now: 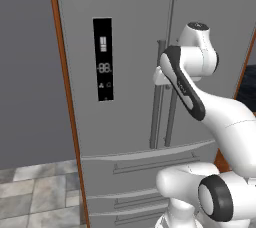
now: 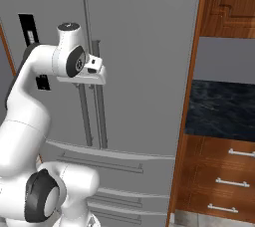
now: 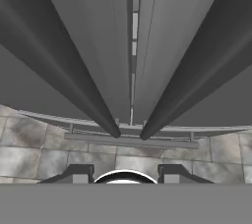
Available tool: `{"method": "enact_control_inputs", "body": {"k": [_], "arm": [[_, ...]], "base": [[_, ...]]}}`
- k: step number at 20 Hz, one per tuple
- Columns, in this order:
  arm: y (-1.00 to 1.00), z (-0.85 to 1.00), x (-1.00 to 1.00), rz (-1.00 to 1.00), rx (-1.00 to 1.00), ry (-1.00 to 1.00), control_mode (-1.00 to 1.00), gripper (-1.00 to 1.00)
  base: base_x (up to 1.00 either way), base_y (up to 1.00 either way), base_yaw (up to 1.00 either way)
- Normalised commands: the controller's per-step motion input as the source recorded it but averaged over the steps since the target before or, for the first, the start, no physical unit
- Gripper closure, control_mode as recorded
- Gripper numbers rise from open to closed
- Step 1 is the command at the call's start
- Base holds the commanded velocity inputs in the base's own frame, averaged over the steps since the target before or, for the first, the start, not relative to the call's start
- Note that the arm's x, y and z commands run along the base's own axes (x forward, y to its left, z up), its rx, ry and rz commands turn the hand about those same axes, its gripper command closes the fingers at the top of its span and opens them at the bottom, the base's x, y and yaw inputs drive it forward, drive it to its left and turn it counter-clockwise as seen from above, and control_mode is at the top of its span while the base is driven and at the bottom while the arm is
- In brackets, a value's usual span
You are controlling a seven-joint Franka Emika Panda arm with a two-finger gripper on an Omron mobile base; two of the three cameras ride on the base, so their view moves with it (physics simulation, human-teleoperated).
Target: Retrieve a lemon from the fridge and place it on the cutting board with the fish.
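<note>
**A:** How many doors on the fridge [image 1: 125, 32], and are they shut?

**B:** Two upper doors, both shut and meeting at a narrow centre seam. Whatever the fridge holds is hidden behind them, so I cannot tell where the fruit sits.

**A:** Handles?

**B:** Two vertical bar handles, one on each side of that seam: the left handle [image 1: 156, 122] and the right handle [image 1: 171, 117]. There is one black display panel [image 1: 103, 59] on the fridge's left door. Below the doors, three horizontal drawer pulls are stacked, the upper pull [image 1: 150, 164], the middle pull and the lower pull [image 1: 135, 203].

**A:** Where is the claw?

**B:** The claw [image 3: 126, 173] is up against the front of the fridge at the centre seam, about level with the upper part of the bar handles. The hand view looks down the doors along both bars to the tiled floor [image 3: 44, 154].

**A:** Open or closed?

**B:** Its two dark fingertips [image 3: 78, 173] stand apart with nothing between them. Both bars run past ahead of them, and neither is clasped.

**A:** Anything beside the fridge?

**B:** On the fridge's right is a wooden cabinet [image 2: 199, 181] with three silver drawer pulls stacked one above another. A dark marbled panel [image 2: 219, 111] sits above those drawers, and one more wooden cabinet [image 2: 229, 2] is higher up. On the fridge's left are a thin wooden trim strip [image 1: 65, 87] and a plain grey wall [image 1: 27, 72].
</note>
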Motion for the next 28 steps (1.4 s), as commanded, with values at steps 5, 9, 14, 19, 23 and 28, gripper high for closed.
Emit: {"method": "enact_control_inputs", "body": {"k": [5,9,14,19,23,28], "arm": [[0.0,-0.06,-0.09,-0.05,0.0,-0.07,-1.0,-1.0],[0.0,-0.01,-0.09,-0.03,0.0,0.0,1.0,-1.0],[0.0,0.0,0.0,0.0,0.0,0.0,1.0,-1.0],[0.0,0.0,0.0,0.0,0.0,0.0,1.0,-1.0],[0.0,0.0,0.0,0.0,0.0,0.0,1.0,-1.0],[0.0,0.0,0.0,0.0,0.0,0.0,1.0,-1.0]], "base": [[0.0,0.0,0.0],[-0.34,0.0,-0.07],[-0.43,0.0,-0.06],[-0.09,0.0,0.0],[-0.15,-0.01,0.02],[-0.14,-0.08,0.11]]}}
